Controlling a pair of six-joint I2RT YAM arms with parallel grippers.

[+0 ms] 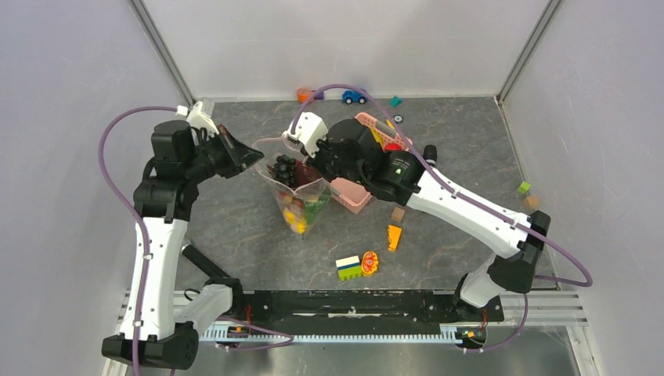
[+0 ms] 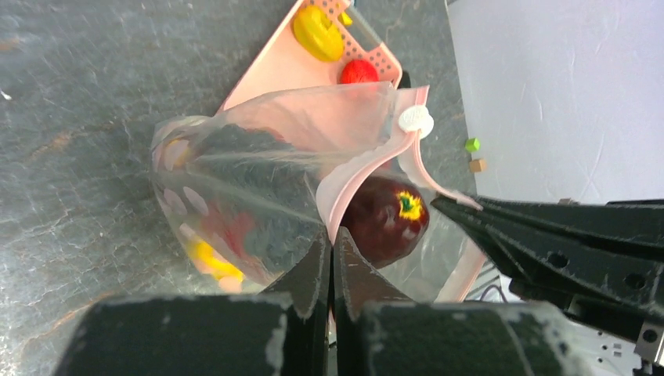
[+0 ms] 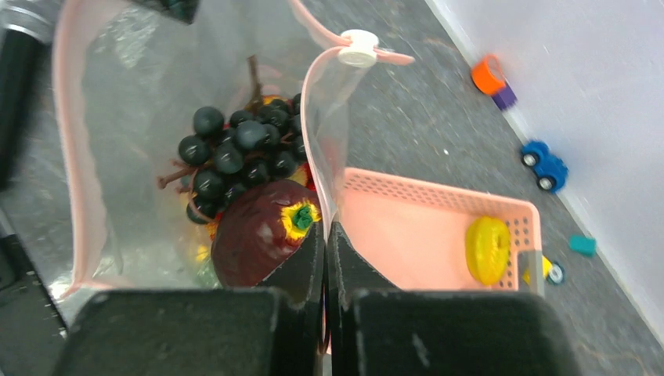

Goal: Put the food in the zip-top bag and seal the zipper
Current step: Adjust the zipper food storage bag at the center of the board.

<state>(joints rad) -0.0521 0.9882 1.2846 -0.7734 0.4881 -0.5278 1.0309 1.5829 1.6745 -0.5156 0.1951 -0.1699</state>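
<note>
The clear zip-top bag point(image 1: 301, 200) stands open in mid table, its pale pink zipper strip point(image 2: 368, 168) spread wide, with a white slider point(image 3: 359, 47) at one end. Inside lie a dark red apple point(image 3: 262, 235), dark berries point(image 3: 239, 153) and yellow and green pieces lower down point(image 1: 301, 215). My left gripper point(image 1: 249, 160) is shut on the bag's left rim point(image 2: 332, 235). My right gripper point(image 1: 309, 168) is shut on the opposite rim point(image 3: 326, 231). A yellow citrus point(image 3: 487, 249) and a red ball-like fruit point(image 2: 359, 71) lie in the pink basket point(image 3: 423, 227).
The pink lattice basket point(image 1: 356, 196) sits right behind the bag, under my right arm. Toy blocks point(image 1: 349, 267), an orange wedge point(image 1: 394, 236) and a brown cube point(image 1: 398, 213) lie near the front. A blue car point(image 1: 354, 96) and small blocks lie along the back wall.
</note>
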